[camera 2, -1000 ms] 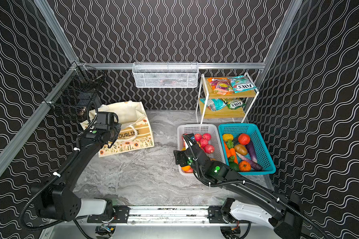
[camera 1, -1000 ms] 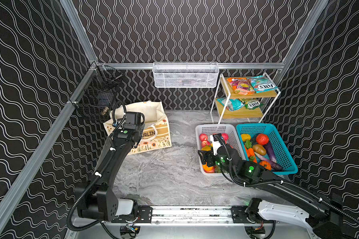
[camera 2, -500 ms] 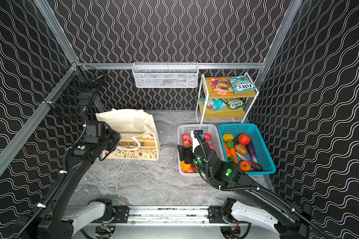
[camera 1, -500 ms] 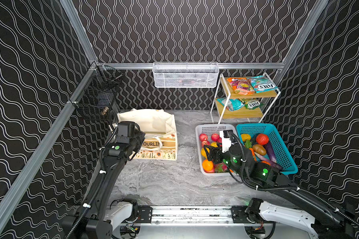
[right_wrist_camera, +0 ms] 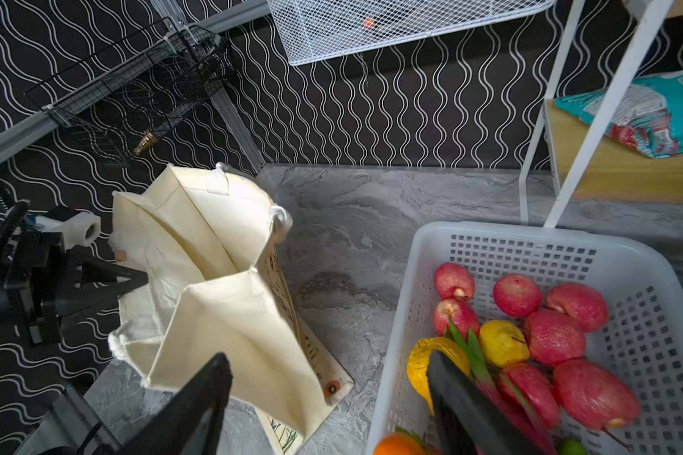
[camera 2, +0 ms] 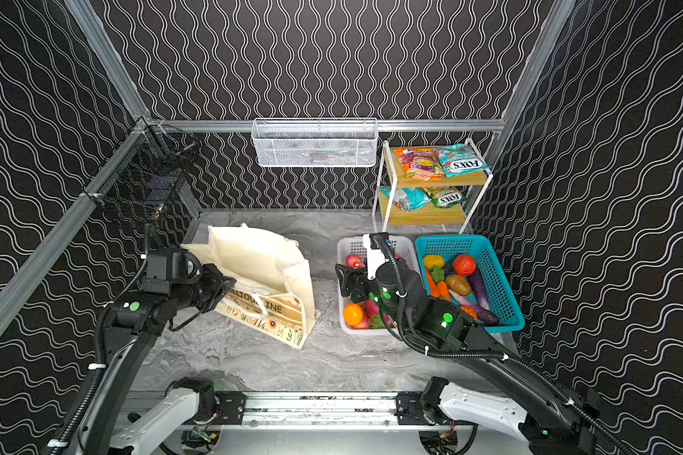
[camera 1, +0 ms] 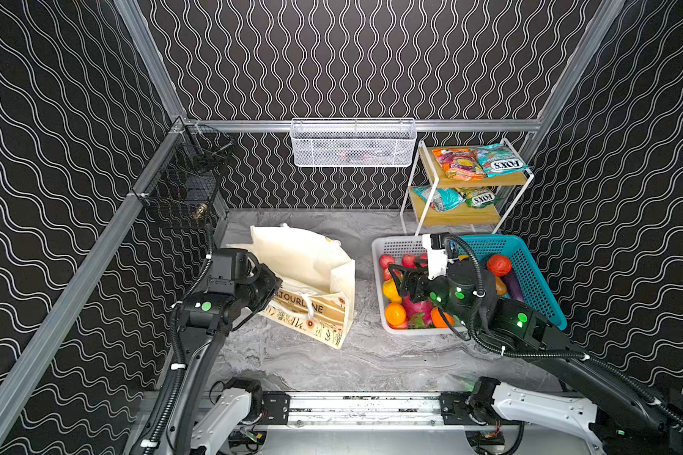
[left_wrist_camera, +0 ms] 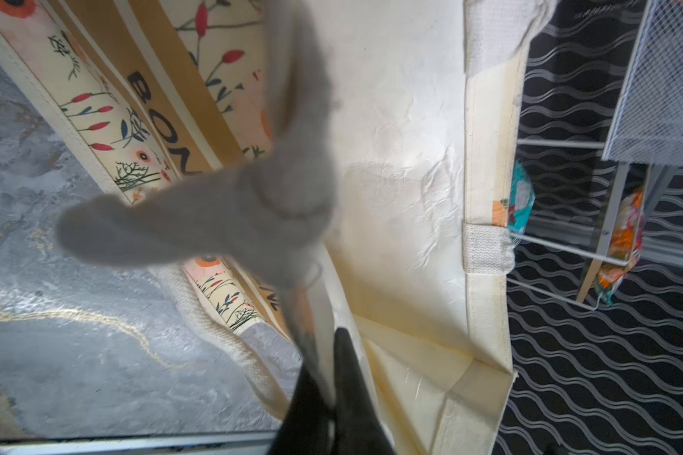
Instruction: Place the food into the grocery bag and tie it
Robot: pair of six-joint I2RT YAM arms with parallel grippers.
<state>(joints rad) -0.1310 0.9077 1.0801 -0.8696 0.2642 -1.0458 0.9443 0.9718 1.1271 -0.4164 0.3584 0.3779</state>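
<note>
The cream grocery bag (camera 1: 312, 272) (camera 2: 261, 260) stands left of centre with its mouth held open. My left gripper (camera 1: 271, 289) (left_wrist_camera: 328, 342) is shut on the cloth of its near rim. Food lies in the white basket (camera 1: 376, 252): red apples, an orange (camera 1: 395, 314), a pink dragon fruit (camera 1: 416, 309) and a yellow pear (right_wrist_camera: 501, 340). A tomato (camera 1: 498, 264) lies in the teal basket (camera 1: 529, 268). Snack packets (camera 1: 497, 159) sit on the shelf. My right gripper (camera 1: 401, 279) (right_wrist_camera: 328, 358) hangs open and empty over the white basket's left wall.
A two-tier wood and wire shelf (camera 1: 470, 181) stands at the back right. A white mesh basket (camera 1: 353, 143) hangs on the back wall and a black wire basket (camera 1: 182, 189) on the left wall. The arms' rail (camera 1: 351, 409) runs along the front.
My left gripper has pulled the open bag toward the centre and front. My right gripper has risen over the white basket.
</note>
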